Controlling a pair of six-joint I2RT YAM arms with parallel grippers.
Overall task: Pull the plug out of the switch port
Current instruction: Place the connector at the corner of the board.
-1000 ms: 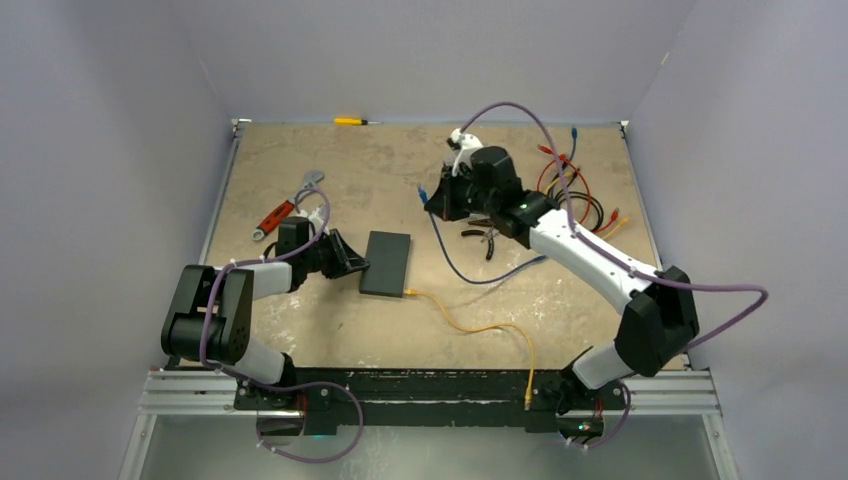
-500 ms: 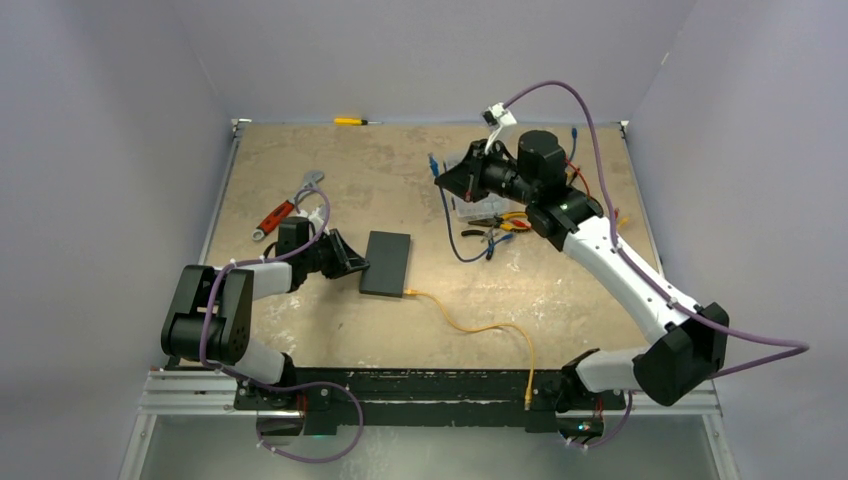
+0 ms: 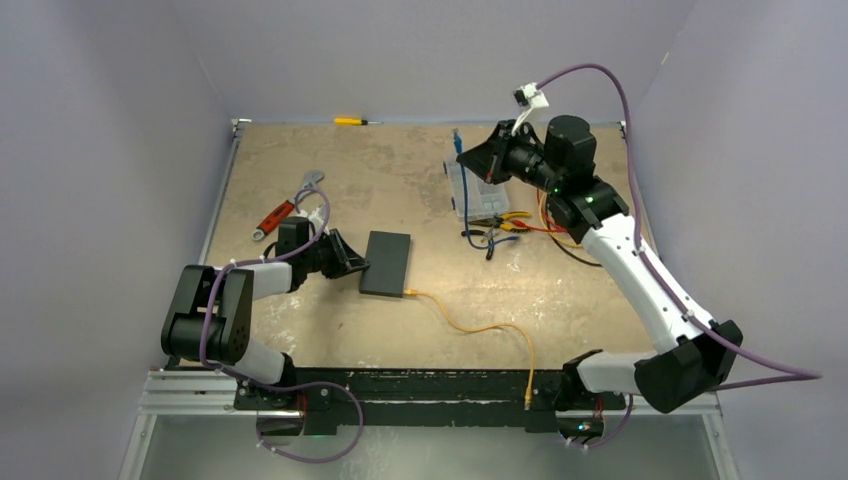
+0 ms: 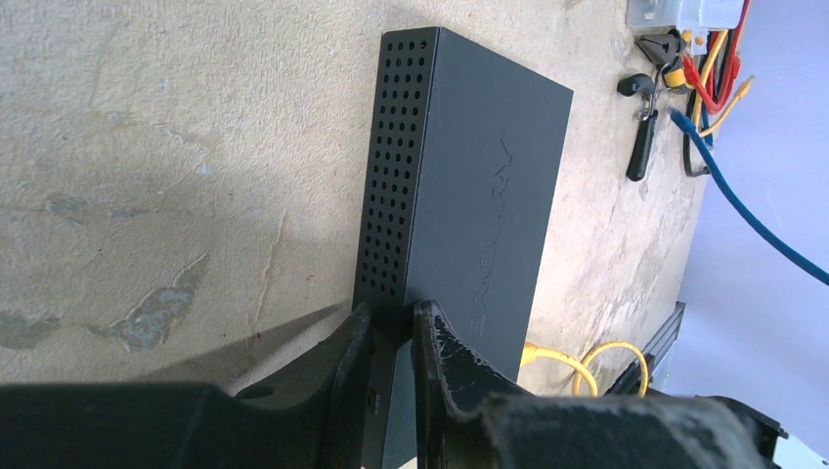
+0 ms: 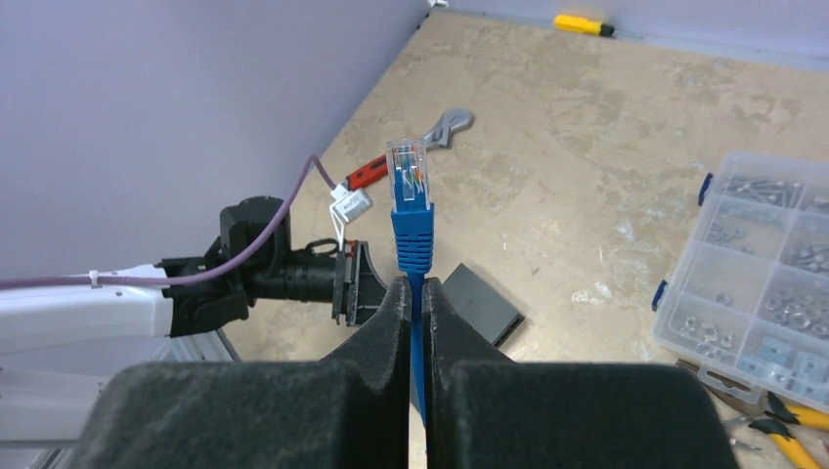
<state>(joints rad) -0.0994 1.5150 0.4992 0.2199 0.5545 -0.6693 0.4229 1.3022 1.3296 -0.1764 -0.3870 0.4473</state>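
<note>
One blue plug point(image 5: 411, 200), probably light, hard, slick plastic (latch tab brittle), best held at its boot, where right claw point(image 5: 412, 289) pinches it; left claw point(image 4: 391, 320) clamps switch point(image 4: 479, 176).

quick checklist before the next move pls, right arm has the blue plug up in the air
1. blue plug free of the switch: ok, held in the air away from it.
2. right gripper hold: ok, shut on the blue cable just below the plug.
3. left gripper bracing the switch: ok, shut on its edge.
4. yellow cable: ok, plugged into the switch's right edge, lying slack.
5. clear spot to set the plug down: ok, bare table between the switch and the organiser box.
6. plug latch intact: cannot tell.
</note>
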